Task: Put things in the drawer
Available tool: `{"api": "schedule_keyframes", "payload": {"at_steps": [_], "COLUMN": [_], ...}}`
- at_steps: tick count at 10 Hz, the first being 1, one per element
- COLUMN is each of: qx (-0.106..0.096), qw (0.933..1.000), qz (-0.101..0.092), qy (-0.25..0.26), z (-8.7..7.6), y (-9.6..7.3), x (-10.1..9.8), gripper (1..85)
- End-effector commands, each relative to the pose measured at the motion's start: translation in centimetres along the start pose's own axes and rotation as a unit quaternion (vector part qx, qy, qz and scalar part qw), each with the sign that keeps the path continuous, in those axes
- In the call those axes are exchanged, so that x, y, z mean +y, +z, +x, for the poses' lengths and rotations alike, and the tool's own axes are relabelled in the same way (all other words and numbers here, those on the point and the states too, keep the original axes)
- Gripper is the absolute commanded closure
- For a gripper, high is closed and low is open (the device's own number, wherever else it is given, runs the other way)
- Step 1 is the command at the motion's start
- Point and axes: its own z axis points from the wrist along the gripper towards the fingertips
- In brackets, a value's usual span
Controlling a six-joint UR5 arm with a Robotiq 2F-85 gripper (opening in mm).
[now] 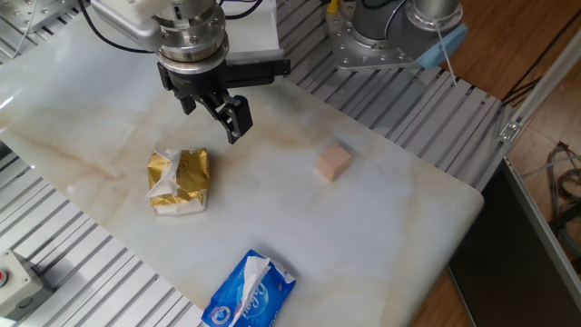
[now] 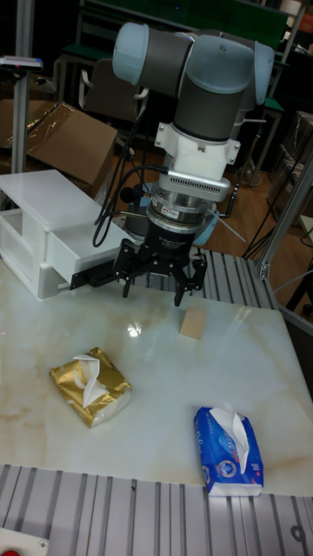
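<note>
The small tan wooden cube (image 1: 333, 163) (image 2: 193, 323) lies on the marble tabletop, to the right of my gripper and apart from it. My gripper (image 1: 216, 113) (image 2: 154, 289) hangs well above the table near the back, open, with nothing between its black fingers. The white drawer (image 2: 48, 230) (image 1: 257, 32) stands at the back, behind the gripper. In the tall fixed view its front with black trim (image 2: 94, 274) sticks out toward the gripper. The fixed view mostly hides the drawer behind the arm.
A gold foil packet (image 1: 179, 180) (image 2: 90, 385) lies in front of the gripper. A blue-and-white tissue pack (image 1: 250, 291) (image 2: 229, 450) sits near the front edge. Ribbed aluminium rails (image 1: 408, 100) surround the marble slab, and the arm's base (image 1: 390, 32) is at the back right.
</note>
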Motion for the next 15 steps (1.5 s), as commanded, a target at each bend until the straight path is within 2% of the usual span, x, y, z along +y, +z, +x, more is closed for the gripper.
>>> {"api": "schedule_keyframes", "payload": {"at_steps": [1,6,7,8,9,11,13,14,15], "qx": [-0.099,-0.097,-0.096,-0.084,-0.061,-0.062,-0.067,-0.074,-0.087], "qw": [0.9949,0.9950,0.9950,0.9954,0.9966,0.9920,0.9910,0.9896,0.9901], "qz": [-0.013,-0.011,-0.016,-0.030,-0.044,-0.094,-0.079,-0.080,-0.071], "qy": [0.018,0.020,0.023,0.034,0.035,0.058,0.084,0.093,0.085], "z": [-5.1,-5.1,-5.1,-4.4,-3.0,-2.0,-1.3,-0.9,-0.2], "y": [-0.5,-0.5,-0.4,-0.1,0.5,1.9,2.4,2.6,3.3], "x": [0.9,1.0,1.2,2.1,2.9,6.1,7.6,8.9,9.2], "gripper": [84.7,84.7,84.7,84.7,84.7,84.7,84.7,84.7,84.7]}}
